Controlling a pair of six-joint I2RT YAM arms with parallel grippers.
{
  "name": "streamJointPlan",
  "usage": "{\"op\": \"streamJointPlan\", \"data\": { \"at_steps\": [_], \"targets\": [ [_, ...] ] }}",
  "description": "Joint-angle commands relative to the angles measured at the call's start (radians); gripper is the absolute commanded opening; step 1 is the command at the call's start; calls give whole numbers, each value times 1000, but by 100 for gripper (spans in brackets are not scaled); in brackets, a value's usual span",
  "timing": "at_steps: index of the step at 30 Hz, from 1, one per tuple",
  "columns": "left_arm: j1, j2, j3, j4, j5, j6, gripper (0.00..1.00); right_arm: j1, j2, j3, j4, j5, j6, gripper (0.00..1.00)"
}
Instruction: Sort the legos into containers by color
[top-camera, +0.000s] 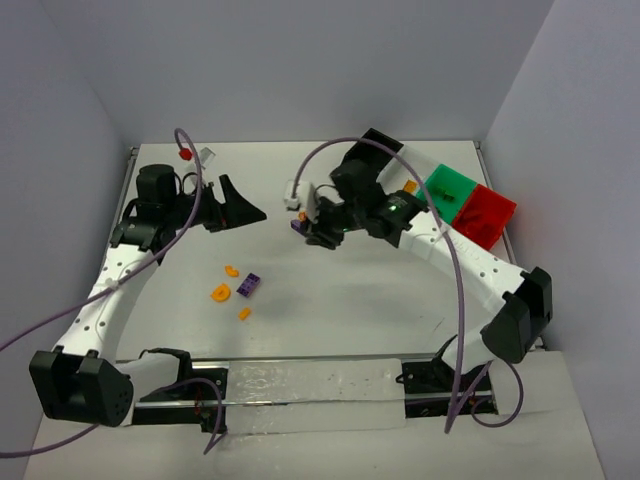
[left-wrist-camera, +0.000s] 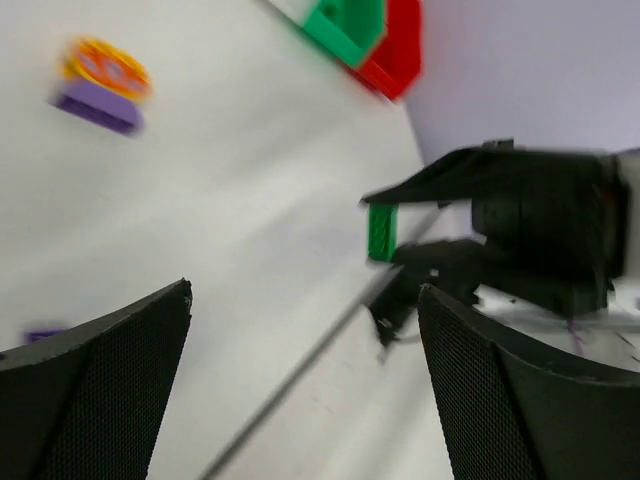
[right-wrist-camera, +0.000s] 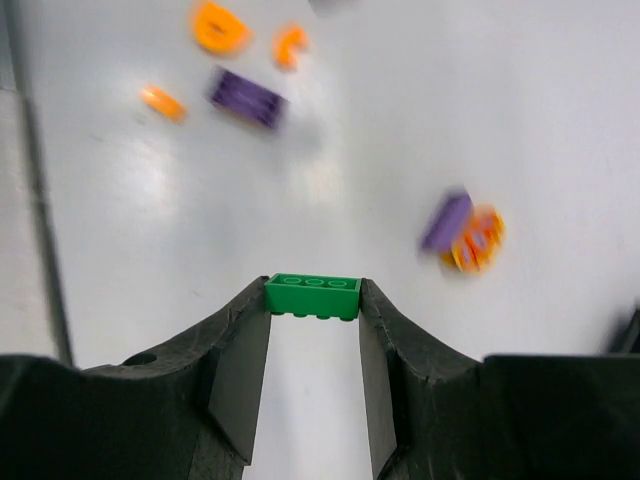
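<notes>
Legos, tiny plastic bricks and pieces in red, orange and purple, lie scattered over the white tabletop (top-camera: 340, 300). Near its far left corner we see a small red piece (top-camera: 184, 155). The left gripper (top-camera: 243, 200) hangs over the left half with its fingers spread wide and nothing between them. Toward the near edge, left of centre, four pieces lie close together but apart: an orange ring-shaped piece (top-camera: 220, 293), a curved orange piece (top-camera: 231, 270), a small orange bit (top-camera: 244, 314) and a purple rectangular brick (top-camera: 249, 285).

Near the middle, the right gripper (right-wrist-camera: 312, 300) pinches a small green rectangular brick (right-wrist-camera: 312, 296) by its ends, right at the fingertips. We cannot tell how far it is off the surface. A second purple piece (right-wrist-camera: 445, 222) lies nearby with a printed orange disc (right-wrist-camera: 478, 240) touching it.

At the far right corner the open green plastic bin (top-camera: 450, 188) and the open red plastic bin (top-camera: 487, 215) stand joined side by side. The right arm partly hides a black bin at the far edge.

We judge the grip shallow, so the green brick could twist or slip out on the way to the green bin. Released off centre, it could strike the rim or drop into the adjoining red bin. With the two grippers near each other, a wide swing could make them collide.

We can read no brand, label or writing; the disc's marking is too blurred.
</notes>
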Motion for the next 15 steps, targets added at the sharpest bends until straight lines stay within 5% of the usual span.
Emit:
{"op": "streamJointPlan", "data": {
  "at_steps": [1, 8, 15],
  "targets": [
    [8, -58, 60, -60, -315, 241, 99, -274, -83, -87, -8, 42, -17, 0],
    [-2, -26, 61, -139, -462, 505, 99, -636, 11, -113, -50, 157, -112, 0],
    [-81, 27, 40, -192, -595, 615, 99, -784, 173, 4, -36, 228, -132, 0]
  ]
}}
